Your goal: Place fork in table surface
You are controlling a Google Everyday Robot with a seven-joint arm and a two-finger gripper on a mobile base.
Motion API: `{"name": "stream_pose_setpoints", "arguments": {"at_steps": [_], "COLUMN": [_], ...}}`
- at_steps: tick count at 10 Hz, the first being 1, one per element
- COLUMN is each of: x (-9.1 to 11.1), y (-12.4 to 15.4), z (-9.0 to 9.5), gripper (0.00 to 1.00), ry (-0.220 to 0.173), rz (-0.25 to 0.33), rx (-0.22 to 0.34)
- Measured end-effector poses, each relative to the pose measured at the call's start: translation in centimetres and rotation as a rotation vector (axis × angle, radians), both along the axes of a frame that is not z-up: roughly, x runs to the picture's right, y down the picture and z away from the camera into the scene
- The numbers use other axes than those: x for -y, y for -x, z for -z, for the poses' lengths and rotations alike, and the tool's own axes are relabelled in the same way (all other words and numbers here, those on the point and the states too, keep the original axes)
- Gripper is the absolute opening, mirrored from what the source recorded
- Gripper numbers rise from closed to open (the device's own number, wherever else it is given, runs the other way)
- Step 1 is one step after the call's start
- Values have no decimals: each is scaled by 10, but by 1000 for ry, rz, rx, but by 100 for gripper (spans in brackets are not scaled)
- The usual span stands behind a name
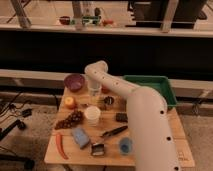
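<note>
Left of the round white cup (92, 115), grapes are seen on the light tan wooden tabletop (112, 155). Just behind that cup, the gripper (93, 94) is lowered. The thin silvery fork cannot be made out; placement is judged unfinished.

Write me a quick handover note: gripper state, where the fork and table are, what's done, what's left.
Gripper: reaching down over the back of the table surface, just behind the white cup; grip state not visible.
Fork: cannot be picked out in this view; possibly at the gripper, unconfirmed.
Done: arm is over the table.
Left: confirm the fork, set it on bare wood, retreat. Black-handled utensil is not the target.
</note>
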State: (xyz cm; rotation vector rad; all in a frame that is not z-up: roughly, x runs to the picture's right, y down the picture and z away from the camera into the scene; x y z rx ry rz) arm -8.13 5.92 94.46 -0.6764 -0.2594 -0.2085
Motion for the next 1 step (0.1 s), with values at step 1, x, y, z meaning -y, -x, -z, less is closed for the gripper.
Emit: {"name": "stream_pose_setpoints", "arguments": {"at_steps": [1], "x": [0], "y": [0], "z": [0], "gripper": [60], "ry": [0], "rz": [0], "rx": [0]}}
